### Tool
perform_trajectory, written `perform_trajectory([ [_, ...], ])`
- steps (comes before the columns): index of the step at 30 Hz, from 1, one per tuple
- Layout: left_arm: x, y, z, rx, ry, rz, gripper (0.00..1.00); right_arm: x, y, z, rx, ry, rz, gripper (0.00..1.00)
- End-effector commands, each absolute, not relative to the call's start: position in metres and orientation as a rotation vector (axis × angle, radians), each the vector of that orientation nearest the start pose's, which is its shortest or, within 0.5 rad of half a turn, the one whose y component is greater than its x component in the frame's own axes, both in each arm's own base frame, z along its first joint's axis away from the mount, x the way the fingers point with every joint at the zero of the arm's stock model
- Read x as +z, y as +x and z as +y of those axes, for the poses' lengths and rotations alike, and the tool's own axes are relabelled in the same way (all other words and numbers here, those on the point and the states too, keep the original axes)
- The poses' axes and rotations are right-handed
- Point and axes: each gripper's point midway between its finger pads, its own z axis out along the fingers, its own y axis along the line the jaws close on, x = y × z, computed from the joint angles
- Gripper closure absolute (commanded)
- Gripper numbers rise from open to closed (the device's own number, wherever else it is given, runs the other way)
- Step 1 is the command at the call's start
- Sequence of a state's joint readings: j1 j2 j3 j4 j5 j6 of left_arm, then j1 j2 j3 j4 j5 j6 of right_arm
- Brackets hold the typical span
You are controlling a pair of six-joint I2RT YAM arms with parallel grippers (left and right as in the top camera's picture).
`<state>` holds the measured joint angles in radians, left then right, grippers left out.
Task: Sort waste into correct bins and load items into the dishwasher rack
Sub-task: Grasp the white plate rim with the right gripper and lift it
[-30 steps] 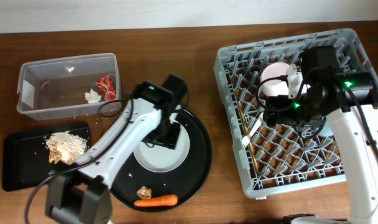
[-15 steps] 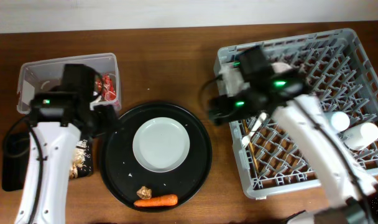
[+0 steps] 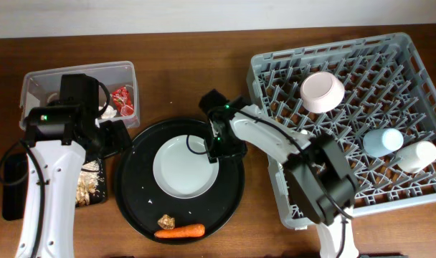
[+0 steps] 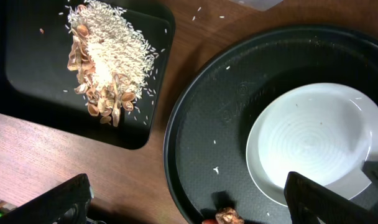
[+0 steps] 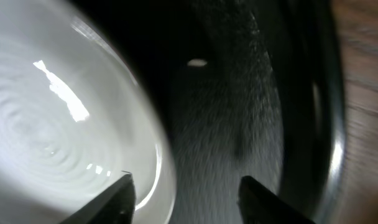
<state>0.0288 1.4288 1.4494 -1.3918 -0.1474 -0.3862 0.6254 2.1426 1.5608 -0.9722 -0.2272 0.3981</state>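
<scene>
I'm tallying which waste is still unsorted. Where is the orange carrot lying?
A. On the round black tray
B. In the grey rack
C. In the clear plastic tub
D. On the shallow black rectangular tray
A: the overhead view shows the carrot lying on the round black tray, near its lower edge and just below the small brown lump.

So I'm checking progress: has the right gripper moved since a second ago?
Yes. The right gripper went left, off the dishwasher rack to above the round black tray, at the white plate's rim.
</scene>
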Motion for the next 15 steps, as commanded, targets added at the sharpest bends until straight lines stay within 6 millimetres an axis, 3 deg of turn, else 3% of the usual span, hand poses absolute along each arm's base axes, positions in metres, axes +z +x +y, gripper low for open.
perform_trajectory([
  [1,0.204,0.274,0.033,0.149,-0.629,2.835,0.01,-0.008,0.298,0.269,0.330,-0.327,3.257,0.66],
  [2,0.204,0.274,0.033,0.149,-0.629,2.835,0.01,-0.010,0.297,0.269,0.331,-0.326,3.264,0.85],
  [3,0.204,0.274,0.033,0.149,-0.629,2.835,0.01,-0.010,0.297,0.269,0.335,-0.327,3.265,0.96],
  [7,0.204,0.272,0.033,0.152,-0.630,2.842,0.01,0.005,0.302,0.267,0.346,-0.310,3.254,0.96],
  [10,0.204,0.271,0.033,0.153,-0.630,2.846,0.01,0.044,0.324,0.254,0.337,-0.280,3.195,0.96],
  [13,0.204,0.271,0.033,0.153,-0.630,2.846,0.01,0.102,0.355,0.225,0.260,-0.254,3.081,0.96],
  [15,0.204,0.271,0.033,0.153,-0.630,2.846,0.01,0.153,0.374,0.194,0.155,-0.241,2.976,0.96],
])
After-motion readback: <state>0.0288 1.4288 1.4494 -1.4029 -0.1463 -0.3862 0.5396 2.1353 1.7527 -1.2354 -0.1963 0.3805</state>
